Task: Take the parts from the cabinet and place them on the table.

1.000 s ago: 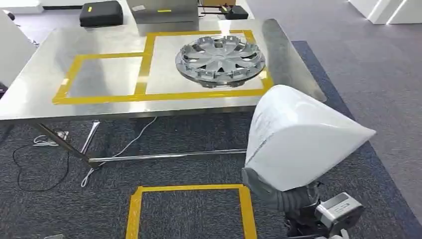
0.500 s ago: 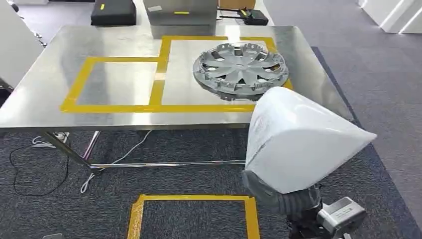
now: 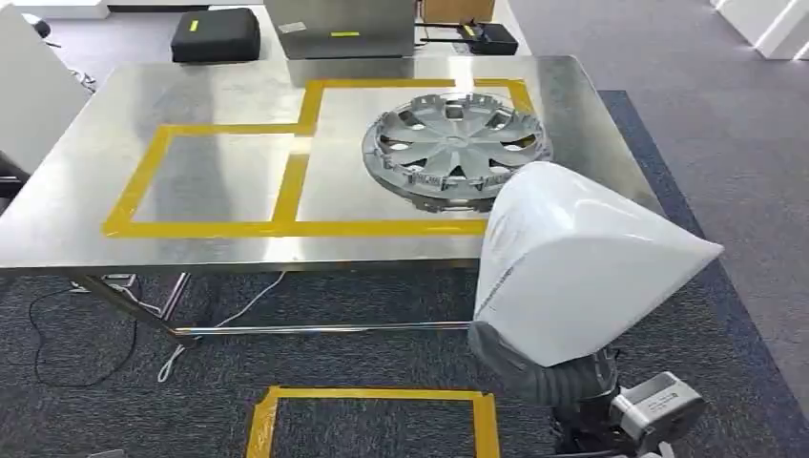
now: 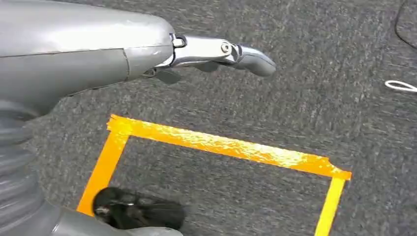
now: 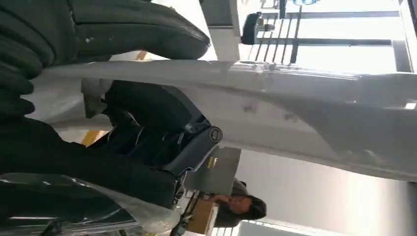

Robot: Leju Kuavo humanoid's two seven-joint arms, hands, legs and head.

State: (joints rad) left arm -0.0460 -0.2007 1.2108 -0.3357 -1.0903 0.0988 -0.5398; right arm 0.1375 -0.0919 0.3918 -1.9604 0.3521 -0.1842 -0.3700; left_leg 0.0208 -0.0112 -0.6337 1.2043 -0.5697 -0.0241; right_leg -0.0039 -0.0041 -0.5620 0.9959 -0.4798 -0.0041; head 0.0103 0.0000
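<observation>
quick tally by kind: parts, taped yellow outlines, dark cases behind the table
Parts: 2, a grey wheel cover lying on the table and a white part held by the right robot hand.
Taped yellow outlines: 3, two on the table, one on the floor.
Dark cases: 2.
Total: 7.

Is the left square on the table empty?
Yes. The left yellow-taped square shows bare steel; the silver hubcap lies in the right one.
</observation>
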